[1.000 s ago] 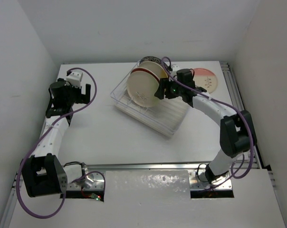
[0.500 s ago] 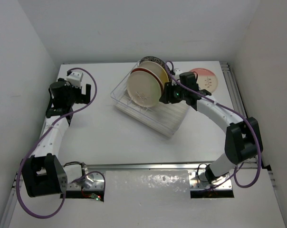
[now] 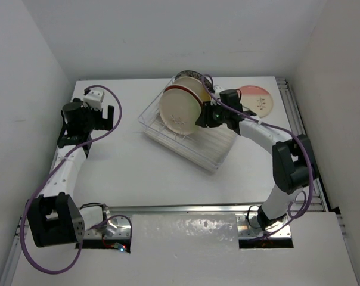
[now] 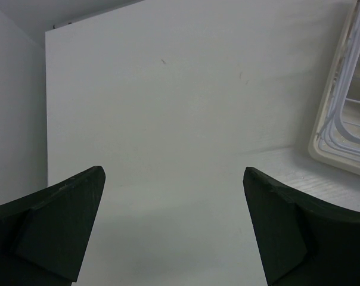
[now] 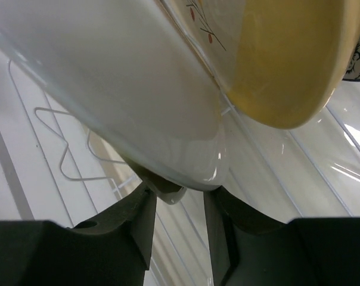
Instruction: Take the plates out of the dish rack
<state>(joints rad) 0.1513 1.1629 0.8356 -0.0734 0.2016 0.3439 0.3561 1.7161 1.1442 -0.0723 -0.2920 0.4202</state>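
The dish rack (image 3: 198,146) sits at the table's middle back. Four plates stand in it: a cream plate in front, a red-rimmed plate behind it, another cream plate, and a blue-patterned plate (image 3: 186,75) at the back. A pink plate (image 3: 255,99) lies flat on the table to the right. My right gripper (image 3: 202,114) is at the front plate's right edge. In the right wrist view the gripper (image 5: 180,196) has its jaws narrowed on the rim of that plate's white back (image 5: 108,77), with the other cream plate (image 5: 281,65) behind. My left gripper (image 3: 108,116) is open and empty at the far left.
The left wrist view shows the left gripper (image 4: 174,179) over bare table, with the rack's corner (image 4: 347,119) at the right edge. Wire dividers (image 5: 61,155) stand on the rack's ribbed base. White walls enclose the table on three sides.
My right arm drew out to the right half a second ago, then came back in against the front plate's right edge. The left arm has not moved.
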